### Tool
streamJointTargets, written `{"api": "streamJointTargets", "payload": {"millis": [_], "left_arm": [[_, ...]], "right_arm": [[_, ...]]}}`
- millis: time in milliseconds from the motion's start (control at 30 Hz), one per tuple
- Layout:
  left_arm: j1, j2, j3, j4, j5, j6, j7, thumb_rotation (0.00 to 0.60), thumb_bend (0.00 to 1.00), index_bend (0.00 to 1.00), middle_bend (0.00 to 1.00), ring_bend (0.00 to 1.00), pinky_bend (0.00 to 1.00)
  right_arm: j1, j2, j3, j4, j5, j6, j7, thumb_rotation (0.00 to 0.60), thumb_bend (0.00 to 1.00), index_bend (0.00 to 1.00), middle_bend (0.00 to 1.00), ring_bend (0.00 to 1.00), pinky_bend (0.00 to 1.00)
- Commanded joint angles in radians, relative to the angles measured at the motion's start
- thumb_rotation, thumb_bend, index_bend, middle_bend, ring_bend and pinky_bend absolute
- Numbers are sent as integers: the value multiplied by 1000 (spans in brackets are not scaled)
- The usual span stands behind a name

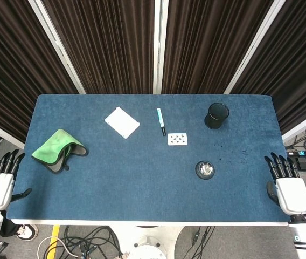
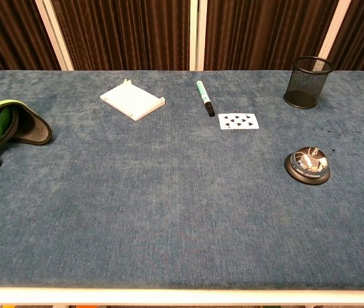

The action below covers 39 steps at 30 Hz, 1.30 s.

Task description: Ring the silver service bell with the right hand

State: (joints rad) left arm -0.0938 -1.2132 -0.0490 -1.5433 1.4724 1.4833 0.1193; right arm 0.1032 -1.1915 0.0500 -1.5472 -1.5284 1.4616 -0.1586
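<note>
From the chest view neither hand shows at all, and the green cloth (image 2: 2,131) at the bench's left is cut by the picture's edge. The playing card (image 1: 177,139) is too small to read its pips overhead.

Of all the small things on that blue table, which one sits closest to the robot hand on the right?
The silver service bell. It sits nearer the right robot hand than the playing card or black mesh cup do.

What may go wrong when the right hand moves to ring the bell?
The right hand waits off the table's right edge, so it might catch that edge coming in. The bell is small; a sideways touch may push it instead of ringing it. The playing card lies just beyond.
</note>
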Motion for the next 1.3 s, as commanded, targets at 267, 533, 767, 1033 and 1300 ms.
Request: {"api": "streamJointTargets", "payload": {"millis": [267,533,767,1033,1300], "left_arm": [[-2,-23,12,30,-6,-23,-9,600,26,89,11,0,167],[-6,-23,15,25,-1,-28,-1,600,27,89,11,0,167],[-3,-19,15,33,-7,-29,-11,600,27,89,11,0,167],[0,-23,16,57,-15,-36,-34,600,27,89,11,0,166],[-2,-25,18,63,-16,-43,-33,600,27,89,11,0,166]], "right_arm": [[35,-57,-5,45,15,-66,-83,600,1000,0,420,472,567],[101,-178,-39,102,-68,-135,-176,600,1000,0,825,779,746],[147,-265,-43,123,-31,-241,-260,600,1000,0,866,810,758],[161,-312,-37,147,18,-276,-302,600,1000,0,878,817,762],[174,-325,-32,160,38,-283,-303,600,1000,0,881,817,762]]}}
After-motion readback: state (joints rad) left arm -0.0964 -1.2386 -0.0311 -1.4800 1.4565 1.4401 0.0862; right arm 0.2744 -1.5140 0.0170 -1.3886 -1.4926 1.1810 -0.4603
